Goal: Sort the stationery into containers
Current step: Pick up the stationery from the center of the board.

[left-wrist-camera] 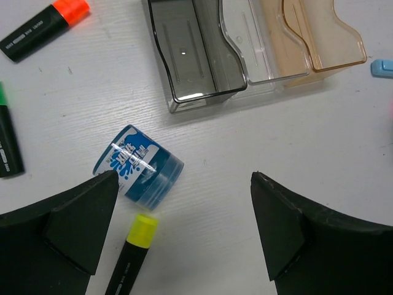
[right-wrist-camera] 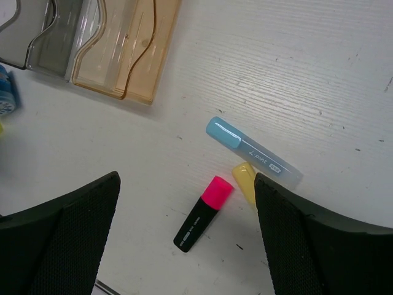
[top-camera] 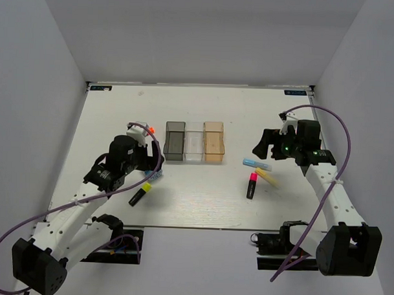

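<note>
Three bins stand side by side: dark grey [top-camera: 174,140], clear [top-camera: 194,141] and amber [top-camera: 213,140], all empty. My left gripper [left-wrist-camera: 184,227] is open above the table. The blue roll [left-wrist-camera: 140,163] and a yellow-ended highlighter [left-wrist-camera: 132,253] lie by its left finger. An orange-ended highlighter [left-wrist-camera: 43,27] and a green-ended one [left-wrist-camera: 7,141] lie further left. My right gripper [right-wrist-camera: 187,233] is open, above a pink-ended highlighter [right-wrist-camera: 204,212]. A light-blue bar [right-wrist-camera: 252,152] and a pale-yellow bar [right-wrist-camera: 245,179] lie beside it, the yellow one partly hidden by the right finger.
White walls close in the table [top-camera: 201,206] on the left, back and right. The bins also show in the left wrist view, the grey one [left-wrist-camera: 190,52] nearest. The amber bin [right-wrist-camera: 129,49] is up and left in the right wrist view.
</note>
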`<move>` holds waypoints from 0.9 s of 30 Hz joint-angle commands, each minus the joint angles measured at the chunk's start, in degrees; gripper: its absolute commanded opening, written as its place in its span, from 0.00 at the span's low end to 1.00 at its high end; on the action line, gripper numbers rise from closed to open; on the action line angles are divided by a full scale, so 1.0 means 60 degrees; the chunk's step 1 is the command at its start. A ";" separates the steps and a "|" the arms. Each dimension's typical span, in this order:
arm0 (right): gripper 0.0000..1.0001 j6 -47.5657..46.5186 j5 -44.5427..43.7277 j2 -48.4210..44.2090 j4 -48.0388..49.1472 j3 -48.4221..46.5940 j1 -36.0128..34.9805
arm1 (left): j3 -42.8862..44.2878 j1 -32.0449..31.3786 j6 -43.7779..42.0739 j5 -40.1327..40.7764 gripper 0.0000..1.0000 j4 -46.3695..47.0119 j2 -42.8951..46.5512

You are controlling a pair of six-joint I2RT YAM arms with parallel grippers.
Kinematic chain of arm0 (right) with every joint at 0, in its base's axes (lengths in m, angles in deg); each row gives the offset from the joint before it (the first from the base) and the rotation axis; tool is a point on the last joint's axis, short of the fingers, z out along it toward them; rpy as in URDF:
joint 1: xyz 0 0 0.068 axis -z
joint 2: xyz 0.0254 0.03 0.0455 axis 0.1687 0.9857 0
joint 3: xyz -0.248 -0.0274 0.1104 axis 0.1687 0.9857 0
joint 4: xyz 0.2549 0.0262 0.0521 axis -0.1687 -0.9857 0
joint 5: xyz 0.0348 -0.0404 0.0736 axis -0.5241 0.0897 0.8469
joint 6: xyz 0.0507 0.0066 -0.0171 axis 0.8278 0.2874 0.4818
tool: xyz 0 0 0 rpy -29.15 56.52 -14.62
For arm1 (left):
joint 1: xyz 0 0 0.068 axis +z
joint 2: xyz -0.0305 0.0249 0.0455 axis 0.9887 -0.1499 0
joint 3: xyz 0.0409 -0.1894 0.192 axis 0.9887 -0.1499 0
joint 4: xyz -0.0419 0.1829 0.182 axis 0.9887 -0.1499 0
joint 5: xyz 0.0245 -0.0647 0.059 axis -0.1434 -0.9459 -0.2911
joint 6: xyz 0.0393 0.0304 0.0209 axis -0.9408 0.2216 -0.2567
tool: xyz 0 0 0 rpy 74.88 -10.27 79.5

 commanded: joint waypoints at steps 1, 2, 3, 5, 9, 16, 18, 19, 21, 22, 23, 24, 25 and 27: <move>0.91 -0.0583 0.0116 -0.0275 0.0259 0.0028 -0.0001 | 0.0172 0.0035 0.0227 -0.0316 0.98 -0.0122 -0.0143; 0.91 -0.0584 0.0262 -0.0276 0.0216 0.0028 -0.0001 | 0.0201 0.0021 0.0213 -0.0302 0.98 -0.0166 -0.0201; 0.91 -0.1251 0.0336 -0.0290 0.0215 0.0115 0.0028 | 0.0186 0.0035 0.0154 -0.0359 0.96 -0.0181 -0.0275; 0.74 -0.1811 0.0877 -0.0290 -0.0047 0.0116 0.0158 | 0.0215 0.0035 0.0037 -0.0491 0.86 -0.0239 -0.0319; 0.00 -0.2268 0.1654 -0.0436 -0.0268 0.0145 -0.0001 | 0.0434 0.0006 -0.0432 -0.0814 0.00 -0.0473 -0.0815; 0.91 -0.2738 0.2109 -0.0656 -0.0547 0.0058 -0.0045 | 0.1444 0.0020 -0.1166 -0.0612 0.99 -0.1553 -0.2628; 0.91 -0.2738 0.2109 -0.0584 -0.0605 0.0043 -0.0060 | 0.2247 0.0195 0.0044 0.0633 0.99 -0.2431 -0.2954; 0.91 -0.2752 0.2109 -0.0525 -0.0620 0.0072 -0.0060 | 0.2542 0.0269 0.0399 0.0825 0.99 -0.2944 -0.3173; 0.91 -0.2782 0.2167 -0.0451 -0.0678 0.0057 -0.0060 | 0.2734 0.0372 0.1646 0.1411 0.97 -0.3314 -0.3278; 0.91 -0.2811 0.2153 -0.0422 -0.0693 0.0014 -0.0046 | 0.2706 0.0372 0.1822 0.1485 0.97 -0.3257 -0.3220; 0.91 -0.2796 0.2168 -0.0393 -0.0751 -0.0001 -0.0045 | 0.2720 0.0372 0.2027 0.1921 0.97 -0.3257 -0.3205; 0.91 -0.2825 0.2182 -0.0393 -0.0737 -0.0016 -0.0045 | 0.2735 0.0503 0.2870 0.2027 0.94 -0.3373 -0.3219; 0.91 -0.2826 0.2182 -0.0393 -0.0780 -0.0016 -0.0074 | 0.2909 0.0591 0.3197 0.2173 0.91 -0.3621 -0.3292; 0.91 -0.2826 0.2197 -0.0436 -0.0795 -0.0016 -0.0060 | 0.3231 0.1306 0.4819 0.2146 0.79 -0.4249 -0.3745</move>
